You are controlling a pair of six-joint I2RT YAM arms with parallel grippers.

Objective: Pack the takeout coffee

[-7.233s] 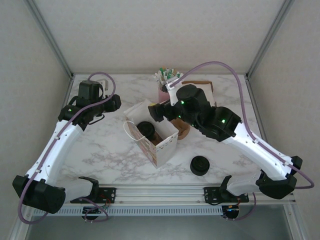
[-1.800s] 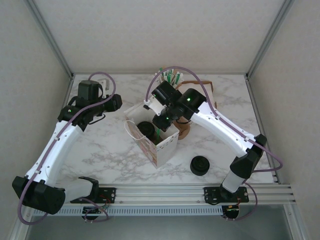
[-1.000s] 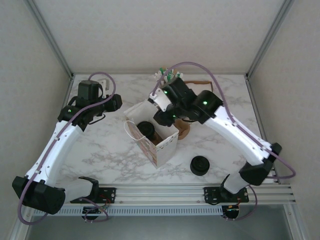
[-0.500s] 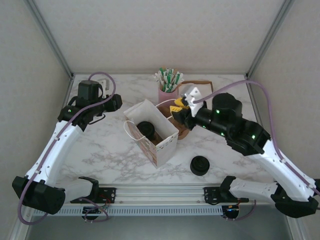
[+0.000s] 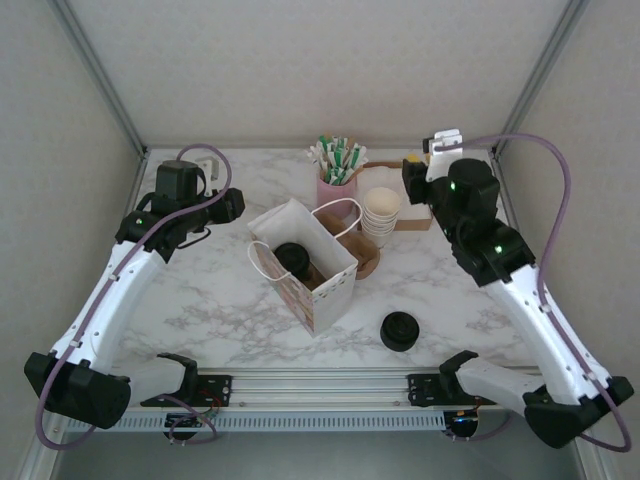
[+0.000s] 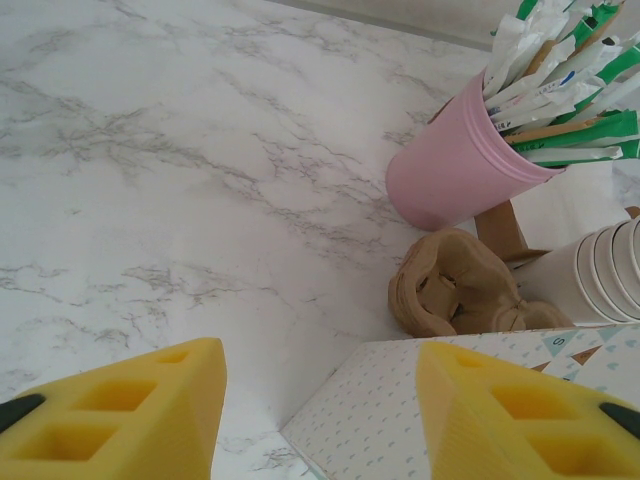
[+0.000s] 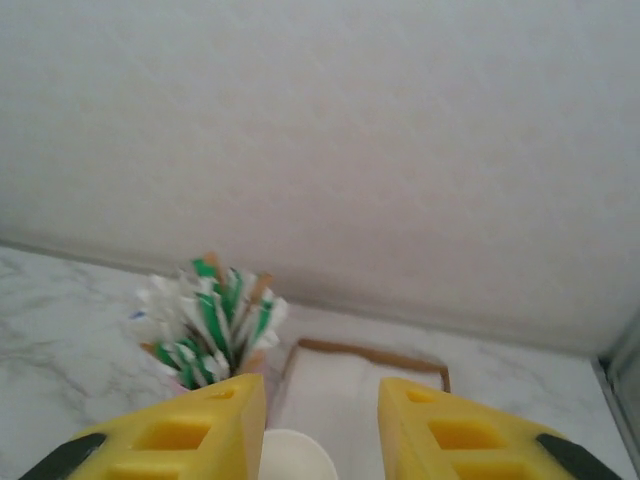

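Note:
The takeout coffee, a brown moulded-pulp carrier (image 5: pixel 366 256), lies on the marble just behind the white paper bag (image 5: pixel 318 290); the left wrist view shows the carrier (image 6: pixel 455 294) past the bag's dotted wall (image 6: pixel 400 420). Inside the bag stands a black-lidded cup (image 5: pixel 292 258). My left gripper (image 5: pixel 230 205) hovers left of the bag, open, its yellow fingers (image 6: pixel 130 420) wide apart with nothing between them. My right gripper (image 5: pixel 414 182) is raised at the back right, above the cream cup stack (image 5: pixel 381 214), open and empty (image 7: pixel 322 430).
A pink holder of straws and stirrers (image 5: pixel 337 183) stands at the back middle. A napkin tray (image 5: pixel 412 218) sits behind the cup stack. A round black lid (image 5: pixel 399 331) lies near the front edge, right of the bag.
The right arm has pulled away from the bag's mouth, up and towards the back right, its jaws closing partway. The left arm has not moved.

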